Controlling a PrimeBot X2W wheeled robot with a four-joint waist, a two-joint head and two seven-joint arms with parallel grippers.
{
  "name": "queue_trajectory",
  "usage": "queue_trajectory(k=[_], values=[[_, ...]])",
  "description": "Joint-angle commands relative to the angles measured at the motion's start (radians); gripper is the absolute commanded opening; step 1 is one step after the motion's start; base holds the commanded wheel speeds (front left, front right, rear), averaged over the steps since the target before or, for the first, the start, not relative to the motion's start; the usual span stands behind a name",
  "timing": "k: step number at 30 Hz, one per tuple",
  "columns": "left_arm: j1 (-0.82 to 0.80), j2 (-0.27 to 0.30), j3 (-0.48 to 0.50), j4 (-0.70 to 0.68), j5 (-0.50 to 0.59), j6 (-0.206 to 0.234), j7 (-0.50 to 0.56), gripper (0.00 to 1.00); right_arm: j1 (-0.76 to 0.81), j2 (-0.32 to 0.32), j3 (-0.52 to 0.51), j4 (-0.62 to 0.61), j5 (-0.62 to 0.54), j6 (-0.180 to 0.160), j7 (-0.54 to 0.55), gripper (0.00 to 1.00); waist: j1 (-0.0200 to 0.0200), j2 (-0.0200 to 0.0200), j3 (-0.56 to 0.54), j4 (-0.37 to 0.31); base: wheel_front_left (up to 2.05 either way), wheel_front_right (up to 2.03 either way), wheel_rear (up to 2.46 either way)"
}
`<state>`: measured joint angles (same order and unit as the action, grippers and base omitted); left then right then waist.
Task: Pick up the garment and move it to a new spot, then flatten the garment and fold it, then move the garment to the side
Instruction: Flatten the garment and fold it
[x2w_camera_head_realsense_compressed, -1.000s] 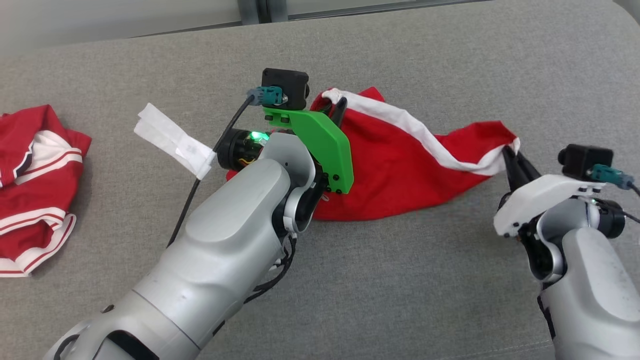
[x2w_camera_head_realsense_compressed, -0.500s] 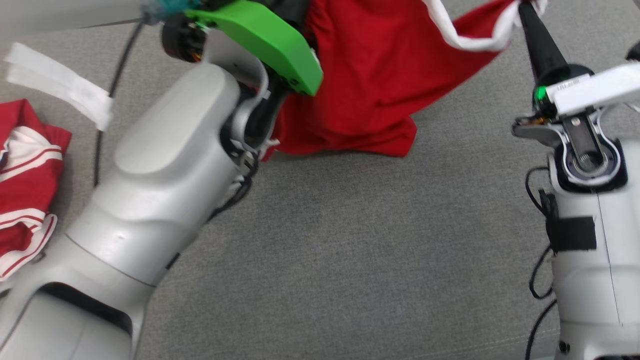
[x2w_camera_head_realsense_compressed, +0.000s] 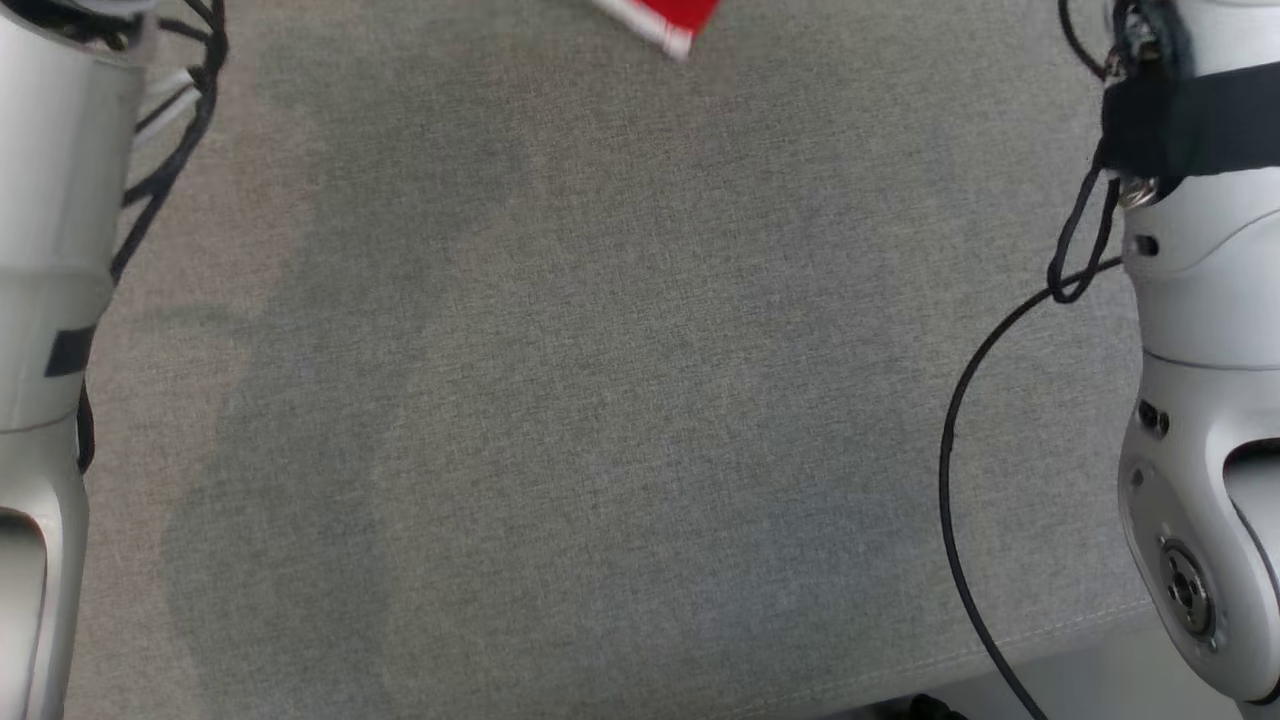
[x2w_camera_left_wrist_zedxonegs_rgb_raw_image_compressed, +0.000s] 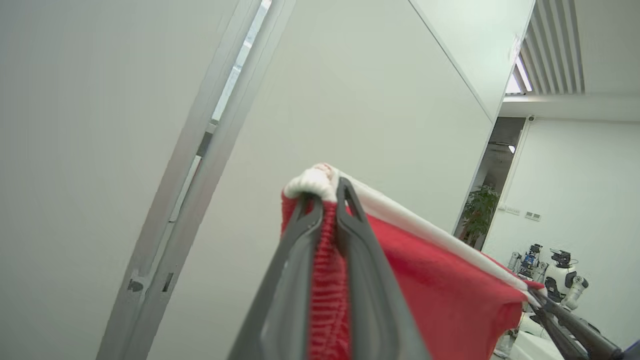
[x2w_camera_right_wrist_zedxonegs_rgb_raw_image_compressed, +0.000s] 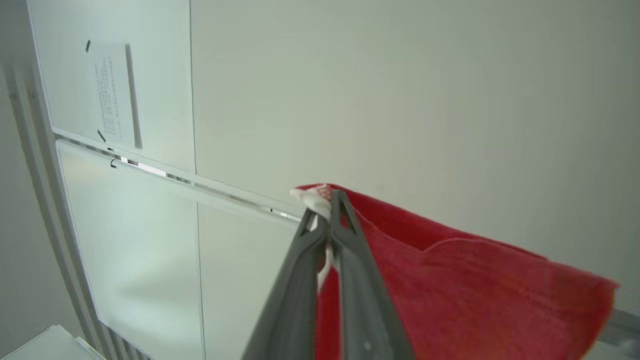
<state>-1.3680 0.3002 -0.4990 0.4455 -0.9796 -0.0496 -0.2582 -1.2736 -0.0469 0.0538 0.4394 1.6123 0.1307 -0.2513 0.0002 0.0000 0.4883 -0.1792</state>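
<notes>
Between the two dark fingers of your left gripper (x2w_camera_left_wrist_zedxonegs_rgb_raw_image_compressed: 327, 187) you have a bunched corner of the red garment (x2w_camera_left_wrist_zedxonegs_rgb_raw_image_compressed: 440, 280). The jaws are clamped together on ribbed red knit, and a rolled white trim (x2w_camera_left_wrist_zedxonegs_rgb_raw_image_compressed: 312, 181) bulges just past the fingertips. From that grip the cloth runs away as a taut, fuzzy sheet with the white band along its upper edge, and the other arm's fingers hold its far corner.

Your right gripper (x2w_camera_right_wrist_zedxonegs_rgb_raw_image_compressed: 327, 200) is likewise pinched on the garment. A small knot of white trim sits at its tips, and soft red fabric falls away to one side in a broad, slightly folded panel.

Beneath both grips, the head view shows a blurred red corner with a white hem over the grey woven upholstery (x2w_camera_head_realsense_compressed: 600, 400). A thin black cable (x2w_camera_head_realsense_compressed: 955, 450) loops beside your smooth, pale right forearm (x2w_camera_head_realsense_compressed: 1200, 300).
</notes>
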Motion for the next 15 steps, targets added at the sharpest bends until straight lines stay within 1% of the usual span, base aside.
queue_trajectory(k=[1,4,6,7,9,12,15], values=[[0.001,-0.001,0.07,-0.044,0.022,-0.015,-0.009,0.0,0.011,-0.007,-0.018,-0.036,-0.036,0.0,-0.012,0.0,-0.0002,0.0,0.03,0.012,0.0,0.0,0.0],[0.079,-0.027,0.188,-0.125,0.099,-0.045,-0.008,0.0,0.04,-0.01,-0.08,-0.141,-0.078,0.0,-0.017,0.0,-0.0002,0.0,0.038,0.033,0.0,0.0,0.0],[0.13,-0.052,0.236,-0.158,0.139,-0.061,-0.009,0.0,0.075,-0.01,-0.103,-0.178,-0.091,-0.001,-0.018,0.0,-0.0002,0.0,0.04,0.046,0.0,0.0,0.0],[0.159,-0.062,0.251,-0.165,0.153,-0.067,-0.009,0.0,0.096,-0.01,-0.098,-0.184,-0.101,-0.001,-0.018,0.0,-0.0002,0.0,0.038,0.051,0.0,0.0,0.0],[0.229,-0.083,0.261,-0.172,0.168,-0.075,-0.009,0.0,0.14,-0.009,-0.063,-0.177,-0.134,-0.001,-0.018,0.0,-0.0002,0.0,0.033,0.059,0.0,0.0,0.0],[0.341,-0.106,0.23,-0.192,0.183,-0.081,-0.008,0.0,0.228,-0.034,-0.01,-0.142,-0.168,0.0,0.016,0.0,-0.0002,0.0,0.017,0.072,0.0,0.0,0.0],[0.462,-0.103,0.203,-0.214,0.159,-0.081,-0.008,0.0,0.326,-0.066,0.03,-0.119,-0.189,0.0,0.06,0.0,-0.0002,0.0,-0.01,0.081,0.0,0.0,0.0]])
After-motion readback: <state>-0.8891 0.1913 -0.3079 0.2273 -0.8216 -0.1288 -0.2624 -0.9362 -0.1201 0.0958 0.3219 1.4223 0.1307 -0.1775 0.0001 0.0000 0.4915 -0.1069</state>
